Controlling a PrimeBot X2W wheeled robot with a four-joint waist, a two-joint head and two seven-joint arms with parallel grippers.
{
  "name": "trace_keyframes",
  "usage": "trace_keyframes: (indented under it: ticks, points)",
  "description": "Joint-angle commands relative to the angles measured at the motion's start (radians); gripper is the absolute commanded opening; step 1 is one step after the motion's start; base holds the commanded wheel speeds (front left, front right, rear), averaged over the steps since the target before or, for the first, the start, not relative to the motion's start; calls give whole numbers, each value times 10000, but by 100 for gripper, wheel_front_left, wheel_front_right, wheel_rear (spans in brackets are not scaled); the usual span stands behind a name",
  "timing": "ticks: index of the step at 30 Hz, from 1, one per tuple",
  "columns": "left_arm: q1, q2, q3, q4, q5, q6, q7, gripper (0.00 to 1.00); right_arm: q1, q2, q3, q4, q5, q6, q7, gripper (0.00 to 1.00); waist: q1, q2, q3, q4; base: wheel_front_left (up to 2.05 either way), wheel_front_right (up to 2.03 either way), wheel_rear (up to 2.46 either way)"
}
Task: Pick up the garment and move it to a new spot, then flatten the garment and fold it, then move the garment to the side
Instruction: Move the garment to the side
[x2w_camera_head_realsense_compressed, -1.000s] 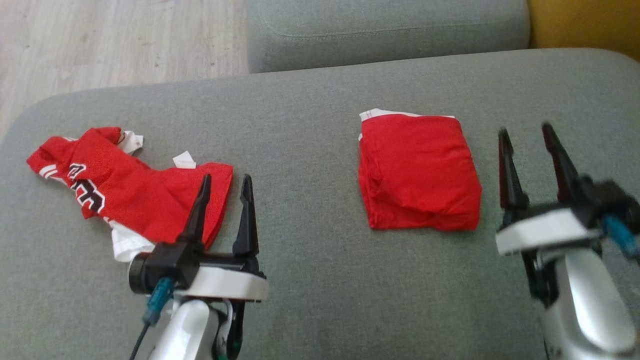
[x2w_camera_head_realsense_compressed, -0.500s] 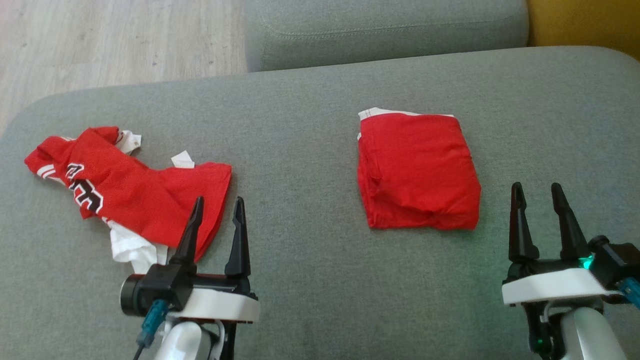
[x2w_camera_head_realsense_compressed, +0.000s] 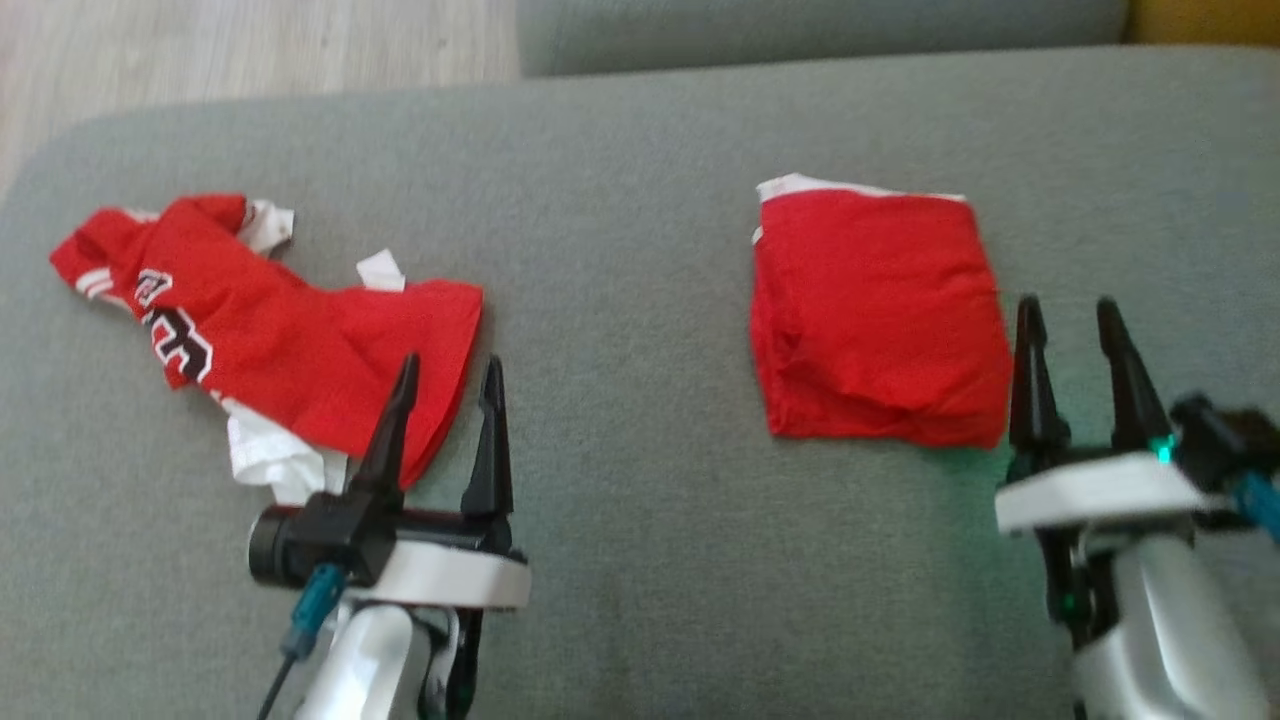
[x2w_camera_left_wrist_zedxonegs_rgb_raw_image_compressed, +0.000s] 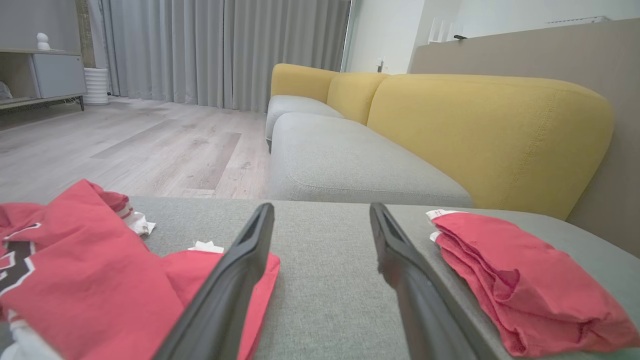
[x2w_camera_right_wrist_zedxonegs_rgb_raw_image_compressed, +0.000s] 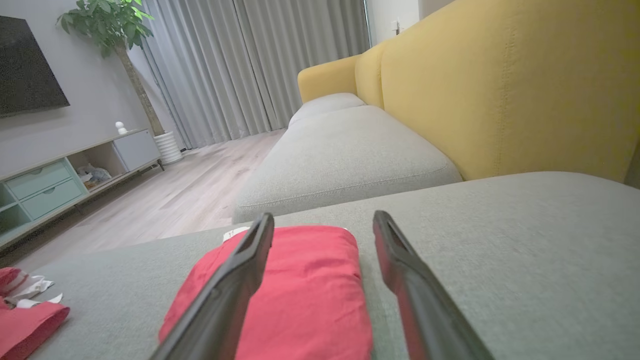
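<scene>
Two red garments lie well apart on a grey sofa cushion (x2w_camera_head_realsense_compressed: 640, 560). Head view: the crumpled garment (x2w_camera_head_realsense_compressed: 270, 340), red with white trim and black-and-white lettering, occupies the left of the frame. The folded garment (x2w_camera_head_realsense_compressed: 875, 315), a compact red square with a white edge along its top, sits right of centre.

The left gripper (x2w_camera_head_realsense_compressed: 450, 360) appears at lower left with its fingers spread wide and nothing between them. Its left finger overlaps the lower right edge of the crumpled garment, but hangs well above it without contact. The right gripper (x2w_camera_head_realsense_compressed: 1068, 302) appears at lower right, likewise wide and empty. Its left finger stands at the folded garment's lower right corner.

Left wrist view: the crumpled garment fills the lower left, the folded garment the lower right, and bare cushion shows between the two dark fingers. A yellow backrest (x2w_camera_left_wrist_zedxonegs_rgb_raw_image_compressed: 480, 135), wooden floor (x2w_camera_left_wrist_zedxonegs_rgb_raw_image_compressed: 125, 150) and grey curtains (x2w_camera_left_wrist_zedxonegs_rgb_raw_image_compressed: 225, 50) lie beyond.

Right wrist view: the folded garment lies at lower centre, partly behind the left finger. A corner of the crumpled garment shows at the lower left edge.
</scene>
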Motion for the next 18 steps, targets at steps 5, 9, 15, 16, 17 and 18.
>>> trace_keyframes:
  ticks: [5, 9, 15, 16, 17, 18]
  points:
    - [-948, 21, 58, -338, 154, -83, -51, 100, -2007, -30, -120, 1536, 164, -7, 711, 100, -1, 0, 1087, 671, 0, 0, 0]
    - [-1085, 21, -89, -314, 136, -79, -51, 100, -2584, -30, -390, 2530, 183, -7, 941, 100, -1, 0, 1293, 857, 0, 0, 0]
    - [-1281, 21, -286, -309, 40, -31, -51, 100, -3463, -30, -796, 4574, 315, -7, 1148, 100, -1, 0, 1525, 1098, 0, 0, 0]
    - [-1328, 21, -301, -303, 27, -15, -51, 100, -3580, -30, -784, 4862, 356, -7, 1155, 100, -1, 0, 1548, 1115, 0, 0, 0]
    - [-1368, 21, -314, -303, 11, 7, -51, 100, -3683, -30, -773, 5133, 407, -7, 1151, 100, -1, 0, 1558, 1127, 0, 0, 0]
    - [-1398, 21, -328, -305, -2, 25, -51, 100, -3772, -30, -754, 5379, 388, -7, 1125, 100, -1, 0, 1560, 1137, 0, 0, 0]
